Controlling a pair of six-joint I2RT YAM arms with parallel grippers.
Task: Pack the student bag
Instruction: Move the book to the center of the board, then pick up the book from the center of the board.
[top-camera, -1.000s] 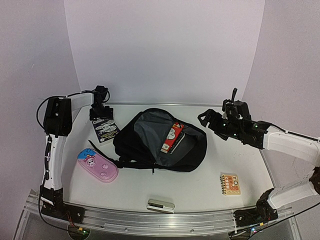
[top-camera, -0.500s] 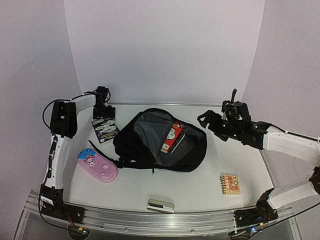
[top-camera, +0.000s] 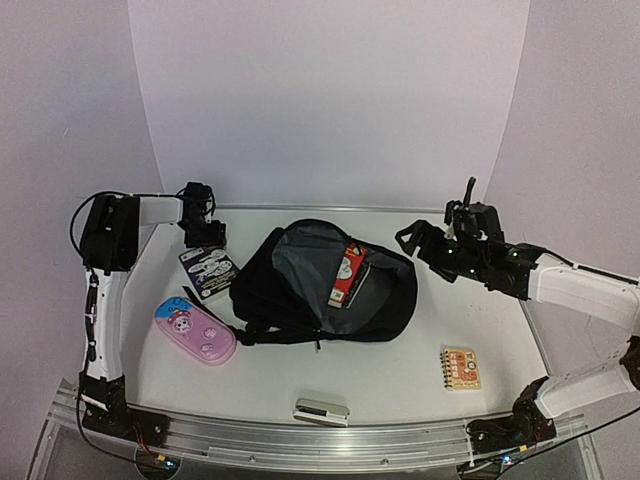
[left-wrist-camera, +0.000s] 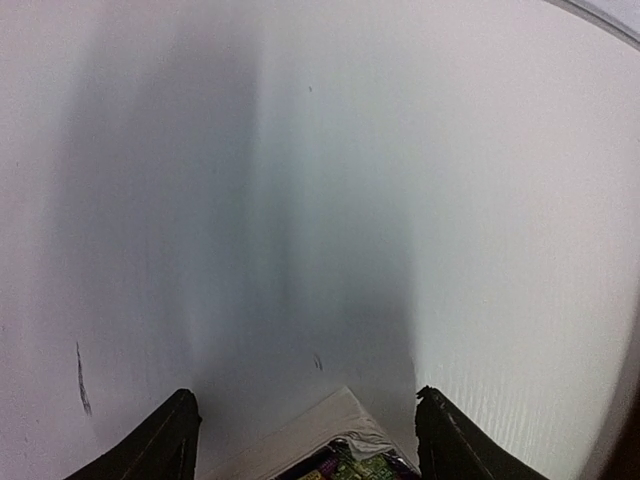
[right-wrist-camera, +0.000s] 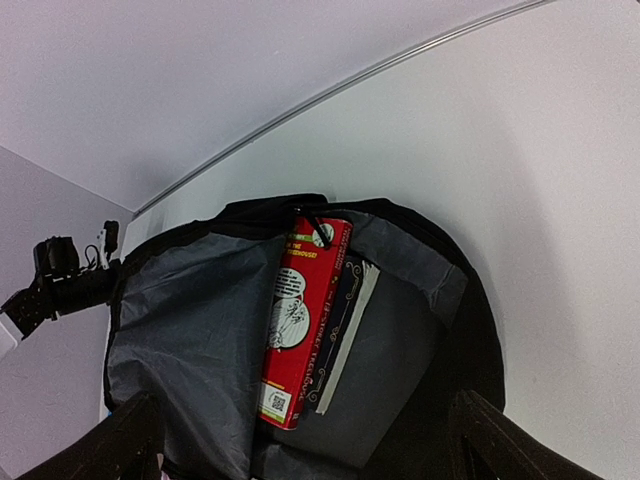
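Centrally on the table (top-camera: 400, 378), the bag (top-camera: 385, 315) is seen lying flat, its mouth spread wide and its grey lining exposed. A red book (top-camera: 347, 272) is lodged inside the opening. In the right wrist view it is shown resting against the lining, with a dark book (right-wrist-camera: 345, 300) with white page edges tucked just beside it.

The left gripper (top-camera: 203, 236) is held low at the far left of the table, at the far edge of a dark booklet (top-camera: 208, 270) that lies just left of the bag. In the left wrist view its fingers (left-wrist-camera: 165, 442) are seen standing apart, with a corner of the booklet (left-wrist-camera: 340, 452) between them. A gap is left on either side, so nothing is gripped.

The right gripper (top-camera: 412, 240) is held above the table to the right of the bag and is pointed toward its opening. Its fingers (right-wrist-camera: 130, 440) are spread wide and nothing is held between them.

A pink case (top-camera: 195, 332) is placed near the left front of the bag. A small notebook (top-camera: 461, 367) is found well apart at the right. A silver object (top-camera: 322, 409) is set near the front edge; what it is cannot be told.
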